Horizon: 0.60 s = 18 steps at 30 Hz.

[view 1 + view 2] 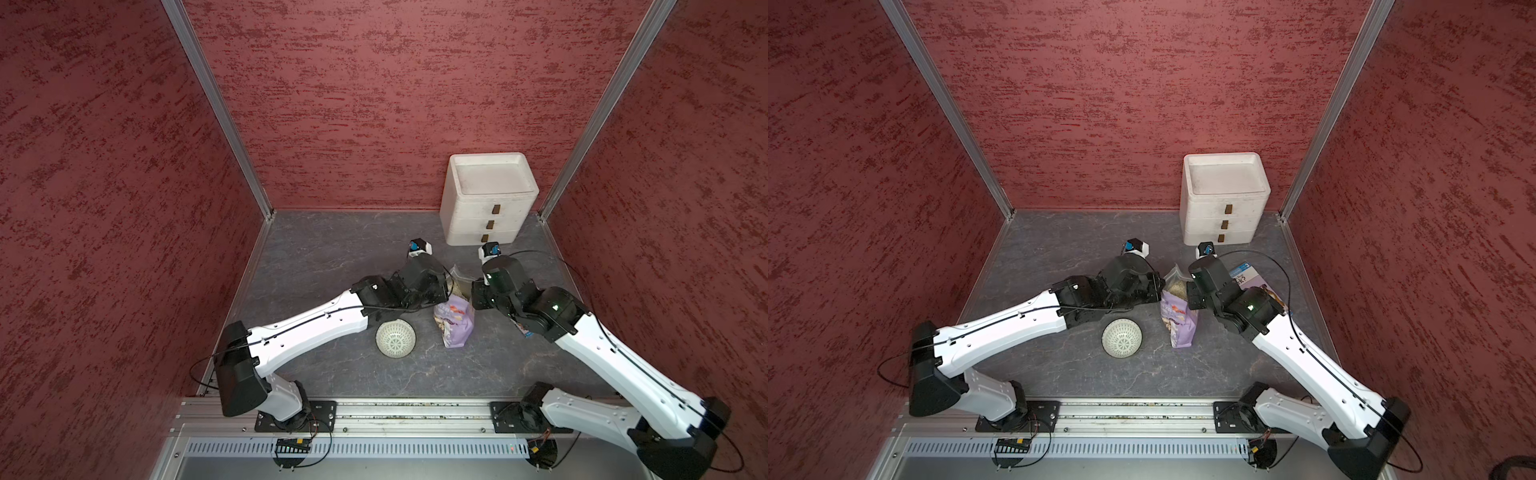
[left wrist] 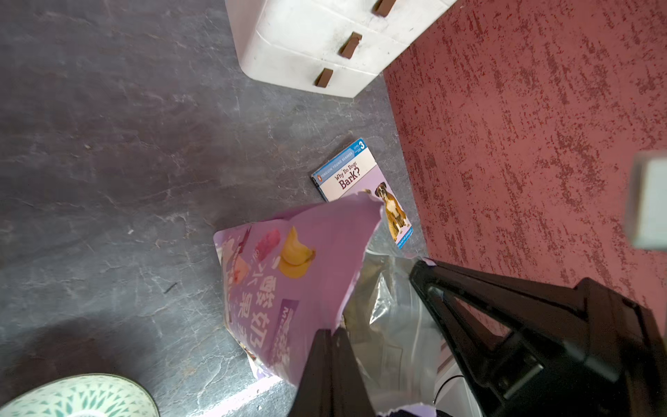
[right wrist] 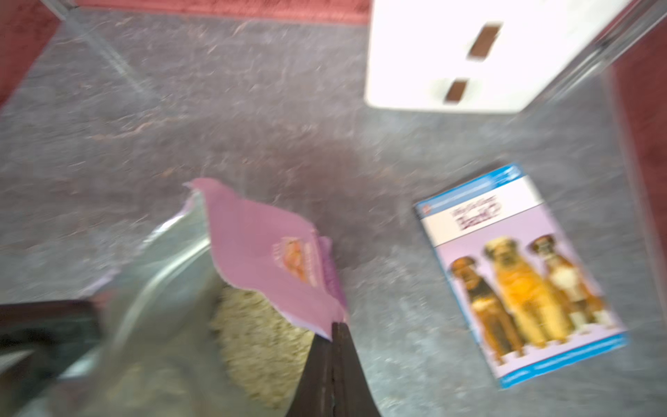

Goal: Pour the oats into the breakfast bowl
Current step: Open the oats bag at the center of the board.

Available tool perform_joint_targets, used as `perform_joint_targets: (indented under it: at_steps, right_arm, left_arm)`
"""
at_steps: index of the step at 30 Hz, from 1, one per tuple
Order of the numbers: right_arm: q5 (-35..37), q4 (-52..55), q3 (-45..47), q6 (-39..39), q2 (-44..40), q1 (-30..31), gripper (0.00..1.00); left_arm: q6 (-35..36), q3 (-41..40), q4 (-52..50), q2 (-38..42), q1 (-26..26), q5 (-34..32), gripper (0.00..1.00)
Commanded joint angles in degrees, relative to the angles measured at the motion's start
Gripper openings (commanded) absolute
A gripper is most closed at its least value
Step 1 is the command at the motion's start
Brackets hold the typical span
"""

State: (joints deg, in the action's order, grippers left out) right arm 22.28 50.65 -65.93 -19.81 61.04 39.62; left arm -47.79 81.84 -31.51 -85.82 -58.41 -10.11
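The lilac pouch (image 1: pixel 455 324) (image 1: pixel 1177 320) stands upright in the middle of the floor between both wrists, its top torn open. Pale oats (image 3: pixel 260 346) (image 1: pixel 1177 286) show inside its silver lining. My left gripper (image 2: pixel 334 330) is shut on the pouch's top edge on one side of the mouth. My right gripper (image 3: pixel 334 325) is shut on the opposite lip of the pouch (image 3: pixel 267 252). The two grips hold the mouth spread apart. The breakfast bowl (image 1: pixel 395 339) (image 1: pixel 1121 338) (image 2: pixel 79 397), white with a grey lattice inside, sits on the floor just left of the pouch, partly under my left forearm.
A white three-drawer box (image 1: pixel 486 199) (image 1: pixel 1223 195) (image 2: pixel 325 43) stands at the back right against the wall. A blue dog book (image 1: pixel 1246 276) (image 2: pixel 361 177) (image 3: pixel 519 270) lies flat right of the pouch, mostly under my right arm. Red walls close in three sides.
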Motion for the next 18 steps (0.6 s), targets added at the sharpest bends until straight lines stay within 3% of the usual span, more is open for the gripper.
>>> perform_joint_targets:
  at_steps: [1,6,12,18]
  right_arm:
    - [14.98,-1.13,-3.15,6.91,0.49,-0.42,0.00]
    - [14.22,-6.38,-3.06,9.13,1.28,-0.50,0.00]
    - [-1.36,-14.06,-0.23,4.74,4.12,-0.68,0.00]
    - [-7.91,-18.17,3.82,-1.06,6.97,-0.68,0.00]
  left_arm:
    - [5.13,4.04,-7.57,-0.24,2.57,-0.42,0.00]
    - [4.54,3.37,-7.39,-1.03,4.82,2.71,0.00]
    - [1.81,1.11,-2.28,-4.31,5.19,7.73,0.00]
    - [1.86,0.97,-0.91,-6.24,5.17,9.08,0.01]
